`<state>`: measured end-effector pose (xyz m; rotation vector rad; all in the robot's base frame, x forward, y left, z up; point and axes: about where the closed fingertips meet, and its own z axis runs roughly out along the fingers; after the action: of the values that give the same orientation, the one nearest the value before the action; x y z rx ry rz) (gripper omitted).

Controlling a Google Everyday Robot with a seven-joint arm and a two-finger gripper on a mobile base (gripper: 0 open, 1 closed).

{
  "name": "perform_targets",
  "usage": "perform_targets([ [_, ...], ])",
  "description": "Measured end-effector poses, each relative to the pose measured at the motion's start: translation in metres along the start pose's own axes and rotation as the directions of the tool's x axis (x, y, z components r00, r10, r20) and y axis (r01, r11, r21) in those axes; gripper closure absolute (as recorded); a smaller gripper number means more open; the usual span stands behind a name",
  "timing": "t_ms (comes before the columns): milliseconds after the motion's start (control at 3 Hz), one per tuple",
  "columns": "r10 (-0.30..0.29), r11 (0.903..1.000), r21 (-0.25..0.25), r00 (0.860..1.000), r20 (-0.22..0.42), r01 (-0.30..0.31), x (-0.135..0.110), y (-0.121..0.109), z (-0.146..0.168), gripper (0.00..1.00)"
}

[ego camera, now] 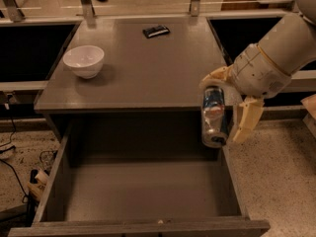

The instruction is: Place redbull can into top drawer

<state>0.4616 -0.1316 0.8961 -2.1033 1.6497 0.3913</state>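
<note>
My gripper comes in from the upper right and is shut on the redbull can. The blue-and-silver can hangs tilted, one silver end pointing down, held just past the front right edge of the cabinet top and above the right side of the open top drawer. One cream finger shows to the right of the can, the other above its top. The drawer is pulled out wide and holds nothing that I can see.
A white bowl stands on the cabinet top at the left. A small flat black packet lies near the back. Metal rails and posts run along the back. Cables lie on the speckled floor at the left.
</note>
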Motion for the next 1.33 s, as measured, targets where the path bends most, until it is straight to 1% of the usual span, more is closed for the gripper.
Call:
perform_targets([
  [333,0.000,1.0000,-0.005,1.000,-0.002,0.000,0.001,0.004,0.002,1.00],
  [667,0.027,0.9996,0.003,1.000,-0.001,-0.027,0.005,-0.001,0.010,1.00],
  [1000,0.064,0.9979,-0.007,0.998,0.020,-0.064,0.010,0.001,0.029,1.00],
  [1333,0.110,0.9926,-0.060,0.991,0.080,-0.106,0.018,0.012,0.082,1.00],
])
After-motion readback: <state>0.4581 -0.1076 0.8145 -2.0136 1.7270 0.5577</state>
